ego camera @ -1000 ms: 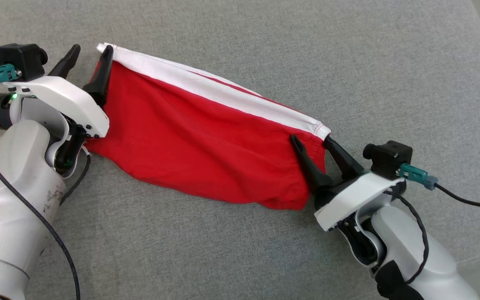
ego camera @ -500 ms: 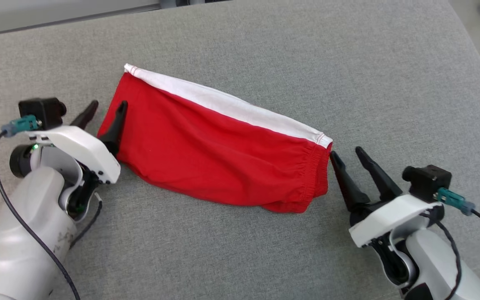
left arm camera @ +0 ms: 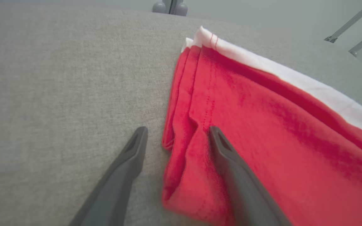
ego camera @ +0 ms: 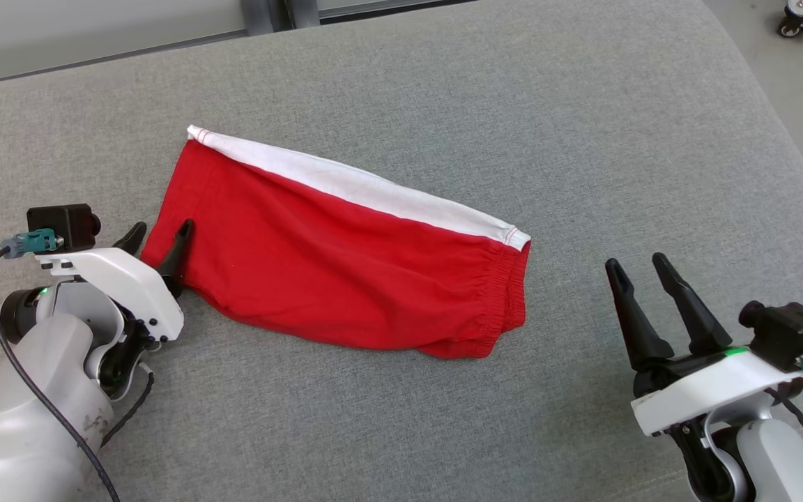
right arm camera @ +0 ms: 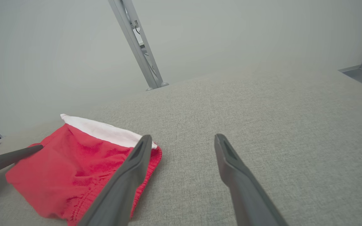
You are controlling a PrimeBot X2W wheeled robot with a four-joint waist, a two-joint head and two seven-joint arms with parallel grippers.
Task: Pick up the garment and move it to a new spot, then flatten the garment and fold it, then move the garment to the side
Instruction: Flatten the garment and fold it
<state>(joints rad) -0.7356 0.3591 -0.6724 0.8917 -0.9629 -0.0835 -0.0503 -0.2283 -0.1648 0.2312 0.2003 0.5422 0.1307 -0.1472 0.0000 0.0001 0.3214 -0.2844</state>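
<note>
On the grey cushion (ego camera: 513, 104), near the middle: 1 garment (ego camera: 346, 272), folded into a long slanted strip, lying flat and free of any grip. 1 white band (ego camera: 360, 188) along the far long edge. 1 gathered, puckered hem (ego camera: 506, 293) at the strip's right end. At the other end, several stacked red layers with a line of stitching, seen from the left wrist. Soft knit cloth, bright red, mildly rippled. Cushion of coarse woven fabric, matte, with a rounded far corner.

2 grippers, each with 2 long, dark, smooth, tapering fingers (ego camera: 687, 303) on a white shell. Left gripper (ego camera: 162, 227): spread wide, holding nothing, straddling the near corner of the strip's left end, 1 finger over red cloth, 1 over bare cushion; contact with the cloth impossible to tell. Right gripper (ego camera: 636, 262): also spread wide and empty, apart from the hemmed end, above bare cushion.

Beyond the cushion, 1 slanted grey metal strut (right arm camera: 140, 47) in the right wrist view.
</note>
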